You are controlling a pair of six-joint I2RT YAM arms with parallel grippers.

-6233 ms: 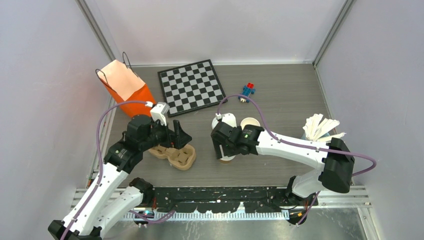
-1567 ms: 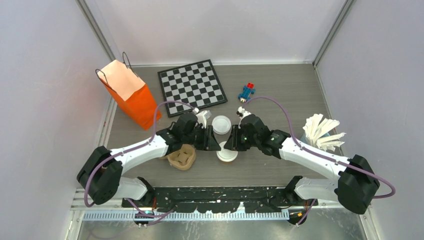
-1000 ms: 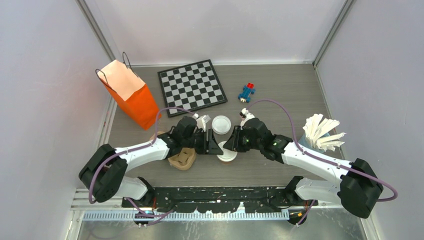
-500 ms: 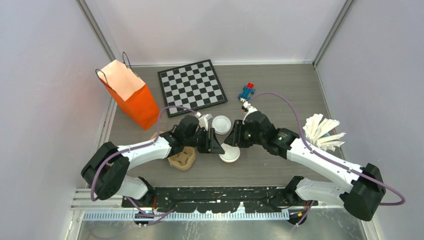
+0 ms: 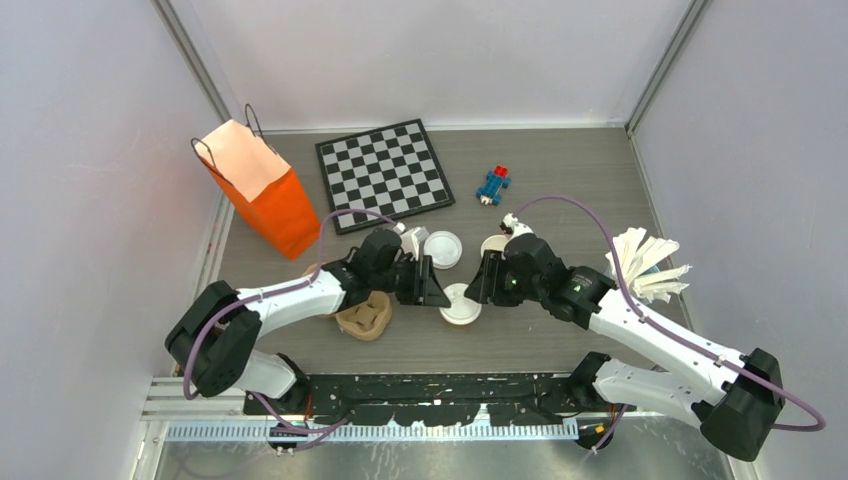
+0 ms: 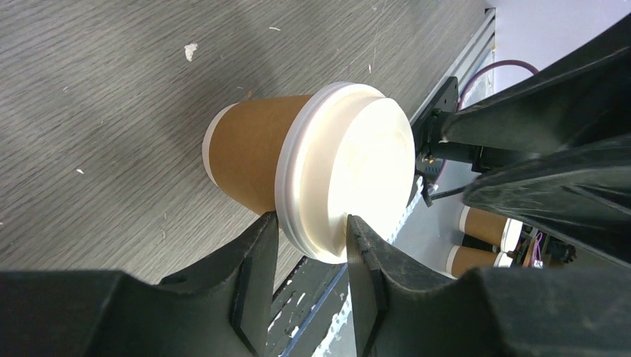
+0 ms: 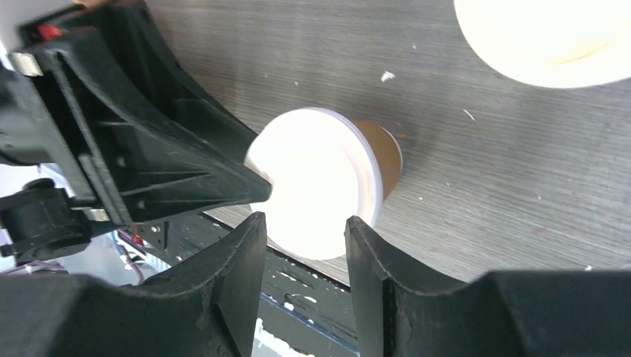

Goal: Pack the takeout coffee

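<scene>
A brown paper takeout coffee cup (image 5: 460, 303) with a white lid (image 6: 350, 163) stands on the table between the two arms. My left gripper (image 5: 435, 290) is shut on the lid's rim, with one finger (image 6: 257, 245) against its side and the other (image 6: 364, 245) across its top. My right gripper (image 5: 483, 285) faces it from the right. It stands open, its fingers (image 7: 242, 245) clear of the lid (image 7: 312, 178). A loose lid lies on the table just behind, and the rim of a second, open cup fills the top right corner of the right wrist view. The rim of this second cup (image 5: 495, 243) also shows beside the right wrist.
A tan pulp cup tray (image 5: 362, 315) lies under my left forearm. An orange paper bag (image 5: 262, 190) stands open at the back left, beside a chessboard (image 5: 385, 175). A small toy figure (image 5: 493, 185) lies further back. White napkins (image 5: 645, 262) stand in a holder at the right.
My right gripper has partly closed and drawn back to the right. My left gripper has closed a lot and taken hold of the cup's lid.
</scene>
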